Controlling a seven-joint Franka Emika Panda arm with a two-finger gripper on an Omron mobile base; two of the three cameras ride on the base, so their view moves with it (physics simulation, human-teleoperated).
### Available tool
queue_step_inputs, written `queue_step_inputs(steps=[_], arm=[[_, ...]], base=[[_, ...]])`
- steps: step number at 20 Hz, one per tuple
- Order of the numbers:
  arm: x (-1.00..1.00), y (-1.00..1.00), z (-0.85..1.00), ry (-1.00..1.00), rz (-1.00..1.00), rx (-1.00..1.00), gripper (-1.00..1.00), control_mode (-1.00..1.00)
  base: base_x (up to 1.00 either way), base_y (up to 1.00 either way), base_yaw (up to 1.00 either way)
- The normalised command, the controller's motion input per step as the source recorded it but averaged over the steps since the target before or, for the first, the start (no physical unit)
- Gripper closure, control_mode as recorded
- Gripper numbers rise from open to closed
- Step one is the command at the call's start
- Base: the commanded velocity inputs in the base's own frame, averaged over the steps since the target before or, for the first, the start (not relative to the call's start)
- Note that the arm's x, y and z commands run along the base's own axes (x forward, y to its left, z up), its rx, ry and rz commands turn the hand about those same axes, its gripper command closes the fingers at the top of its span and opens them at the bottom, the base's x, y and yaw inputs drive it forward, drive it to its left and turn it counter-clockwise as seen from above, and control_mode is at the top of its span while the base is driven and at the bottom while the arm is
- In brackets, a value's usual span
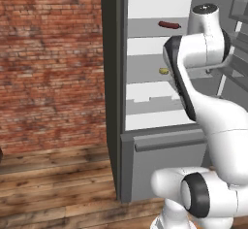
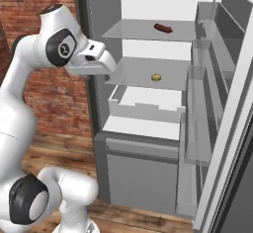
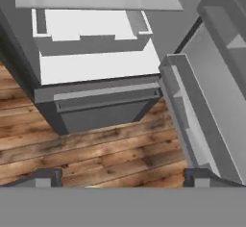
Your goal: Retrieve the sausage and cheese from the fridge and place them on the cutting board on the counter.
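We are looking at a red brick wall (image 1: 51, 63) running along the left of the left base view, its mortar lines showing pale between worn, mottled bricks. In the right base view we are seeing the same brick wall again, dropping toward the floor. Below it, a wooden plank floor (image 1: 58, 189) is stretching out in warm brown boards with darker grain and visible seams. In the hand view we are watching those same planks running diagonally across the lower half, with dark streaks and knots marking several boards. Where wall and floor are meeting, a slightly darker strip is showing.
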Motion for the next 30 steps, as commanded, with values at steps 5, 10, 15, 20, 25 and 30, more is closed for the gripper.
queue_step_inputs(steps=[5,10,15,20,25,30], arm=[[0.00,0.30,-0.39,-0.02,0.29,0.31,-1.00,-1.00],[-0.07,0.29,-0.09,-0.01,0.15,0.17,-1.00,-1.00],[-0.12,0.39,0.00,-0.01,0.03,0.00,-1.00,-1.00],[-0.27,0.13,0.03,-0.14,0.00,0.00,-1.00,-1.00],[-0.77,0.14,0.00,-0.32,0.00,-0.01,-1.00,-1.00],[-0.55,0.03,0.08,-0.13,0.00,0.00,-1.00,-1.00]], base=[[0.00,0.00,0.00],[0.00,0.00,0.00],[0.00,0.00,0.00],[0.00,0.00,0.00],[0.00,0.00,0.00],[0.00,0.00,0.00]])
